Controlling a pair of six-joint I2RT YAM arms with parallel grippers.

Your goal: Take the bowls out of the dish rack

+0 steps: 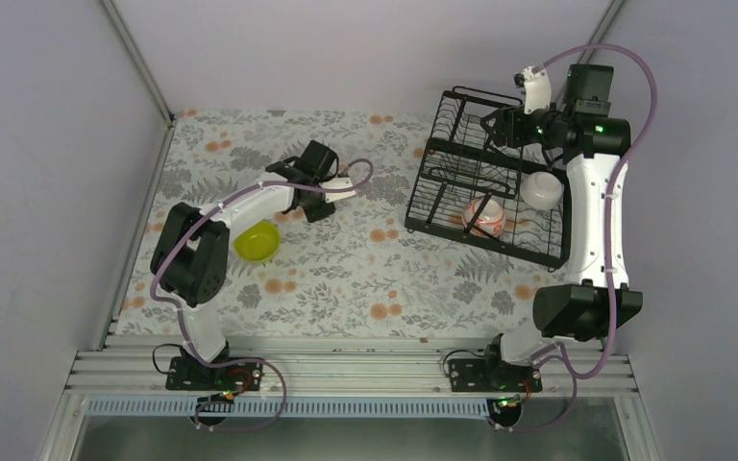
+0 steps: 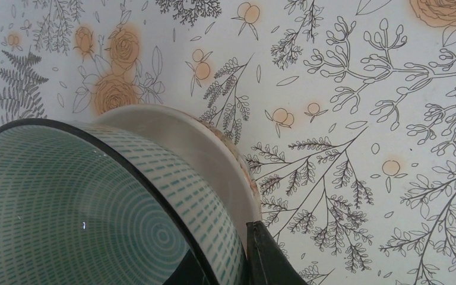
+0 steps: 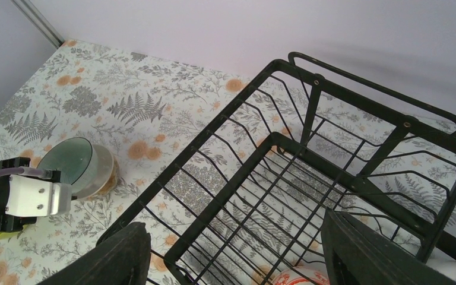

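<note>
Grey-walled booth, with a floral tablecloth (image 1: 346,279) of grey ferns and orange roses covering the table.

On the left side the lime-yellow bowl (image 1: 257,240) sits upright on the cloth, just beside the left arm's elbow. A little further right, the left gripper (image 1: 319,197) is low over the cloth at a pair of bowls. The pale mint-green bowl (image 2: 95,214), black-rimmed with rings of teal dashes inside and out, is held tilted just above the tan-brown speckled bowl (image 3: 103,173), which stands on the cloth. The left wrist view shows one dark finger (image 2: 267,255) pressed against the outside of the upper bowl, jaws drawn in narrow on the mint bowl's wall.

Right of the middle stands the black wire dish rack (image 1: 423,187), well apart from the pair. Its lower tray holds the white bowl with red-orange pattern (image 1: 483,215) and, just to its right, the plain white bowl (image 1: 542,189).

Above the rack's raised tier hangs the right gripper (image 3: 236,222), its two black fingers spread wide with nothing between them but the wires below.
</note>
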